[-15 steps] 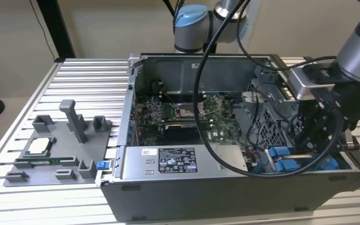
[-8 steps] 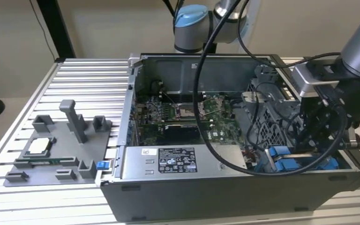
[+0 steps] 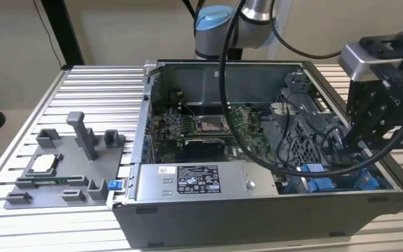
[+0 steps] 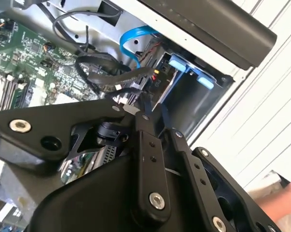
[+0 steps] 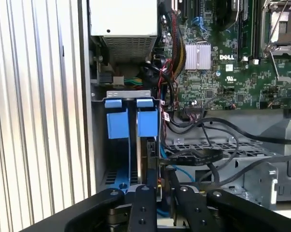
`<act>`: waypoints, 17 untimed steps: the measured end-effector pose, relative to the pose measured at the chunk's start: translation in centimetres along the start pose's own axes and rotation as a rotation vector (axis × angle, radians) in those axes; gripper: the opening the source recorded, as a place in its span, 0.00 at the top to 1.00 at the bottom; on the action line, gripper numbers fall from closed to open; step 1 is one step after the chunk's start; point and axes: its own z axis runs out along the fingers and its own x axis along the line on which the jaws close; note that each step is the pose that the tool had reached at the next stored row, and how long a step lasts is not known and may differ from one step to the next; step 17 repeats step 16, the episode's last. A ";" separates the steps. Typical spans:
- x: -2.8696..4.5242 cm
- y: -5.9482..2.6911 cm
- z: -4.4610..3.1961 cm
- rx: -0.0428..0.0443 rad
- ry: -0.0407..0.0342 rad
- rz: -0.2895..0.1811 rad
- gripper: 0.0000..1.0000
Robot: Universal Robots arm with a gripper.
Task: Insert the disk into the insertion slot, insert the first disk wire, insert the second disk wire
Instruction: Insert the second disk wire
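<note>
The disk [image 5: 150, 159] stands edge-on in the insertion slot [image 5: 117, 123], a grey bay with blue rails at the front corner of the open computer case [image 3: 257, 220]. In the second wrist view its silver edge [image 4: 167, 93] shows below the blue tabs [image 4: 203, 77]. My gripper [image 5: 163, 191] reaches down into that corner [image 3: 345, 152], and its fingers [image 4: 146, 140] are drawn close together on a black disk wire plug [image 4: 135, 96] at the disk's end. A light blue wire [image 4: 134, 38] and a black bundle with coloured leads [image 4: 152, 73] run to the same end of the disk.
A grey power supply box with a sticker [image 3: 194, 181] lies along the case front. The motherboard [image 3: 201, 126] and a perforated metal cage [image 5: 208, 145] sit beside the bay, crossed by loose black cables [image 5: 217, 128]. A grey fixture plate [image 3: 61, 168] rests on the slatted table.
</note>
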 end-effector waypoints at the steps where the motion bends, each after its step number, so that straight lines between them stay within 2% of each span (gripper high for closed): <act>1: -0.04 -0.02 -0.45 0.0000 0.0002 0.000 0.00; 4: -0.14 -0.06 -1.74 0.0000 0.0002 0.000 0.00; 17: -0.14 -0.05 -1.83 0.0000 0.0000 0.000 0.00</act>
